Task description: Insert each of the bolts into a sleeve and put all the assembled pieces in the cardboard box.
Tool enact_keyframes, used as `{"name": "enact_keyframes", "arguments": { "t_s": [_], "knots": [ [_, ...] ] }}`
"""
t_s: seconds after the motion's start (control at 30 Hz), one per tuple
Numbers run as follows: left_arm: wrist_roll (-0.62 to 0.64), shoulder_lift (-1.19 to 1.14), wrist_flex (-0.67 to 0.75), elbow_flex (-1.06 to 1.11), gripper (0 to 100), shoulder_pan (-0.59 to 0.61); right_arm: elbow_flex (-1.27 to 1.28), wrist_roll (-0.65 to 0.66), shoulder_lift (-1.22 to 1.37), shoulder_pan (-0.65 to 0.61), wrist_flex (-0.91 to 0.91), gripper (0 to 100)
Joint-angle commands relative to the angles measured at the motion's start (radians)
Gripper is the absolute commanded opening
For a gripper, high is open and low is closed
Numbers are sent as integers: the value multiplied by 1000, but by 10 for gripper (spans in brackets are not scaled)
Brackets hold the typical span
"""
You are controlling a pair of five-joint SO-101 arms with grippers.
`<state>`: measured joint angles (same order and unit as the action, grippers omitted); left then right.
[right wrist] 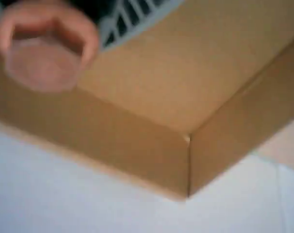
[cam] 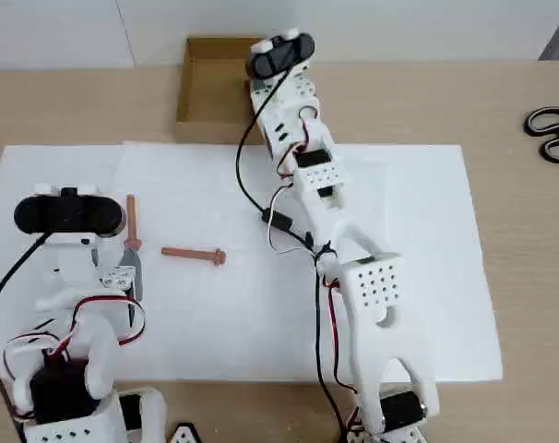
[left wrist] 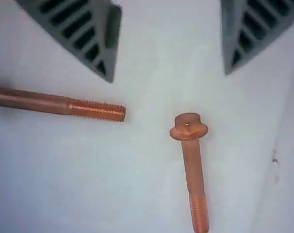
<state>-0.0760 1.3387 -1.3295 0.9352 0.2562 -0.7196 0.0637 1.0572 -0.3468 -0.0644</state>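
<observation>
Right gripper point(right wrist: 79, 29) pinches a copper bolt over the brown cardboard box point(right wrist: 152, 150); left gripper point(left wrist: 167, 70) spreads above two copper bolts point(left wrist: 64, 104) point(left wrist: 190, 165) on white paper point(cam: 399, 185).

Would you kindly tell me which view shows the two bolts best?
The left wrist view: both bolts lie close up, threads clear. The high view shows them small on the white sheet; the right wrist view faces the cardboard box.
</observation>
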Motion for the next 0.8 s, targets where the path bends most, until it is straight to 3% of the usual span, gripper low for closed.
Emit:
{"name": "enact_keyframes", "arguments": {
  "t_s": [0.0, 0.23, 0.47, 0.67, 0.77],
  "knots": [
    [-11, 0, 17, -4, 138, 2, -123, 15, 36, 5, -27, 8],
    [-11, 0, 17, -4, 138, 2, -149, 12, 85, 8, -27, 24],
    [-11, 0, 17, 1, 138, 2, -149, 11, 82, 2, -27, 219],
    [-11, 2, 17, 1, 138, -3, -149, 14, 65, 4, -22, 177],
    [-11, 2, 18, -1, 138, -3, -149, 14, -7, 5, 79, 169]
  ]
}}
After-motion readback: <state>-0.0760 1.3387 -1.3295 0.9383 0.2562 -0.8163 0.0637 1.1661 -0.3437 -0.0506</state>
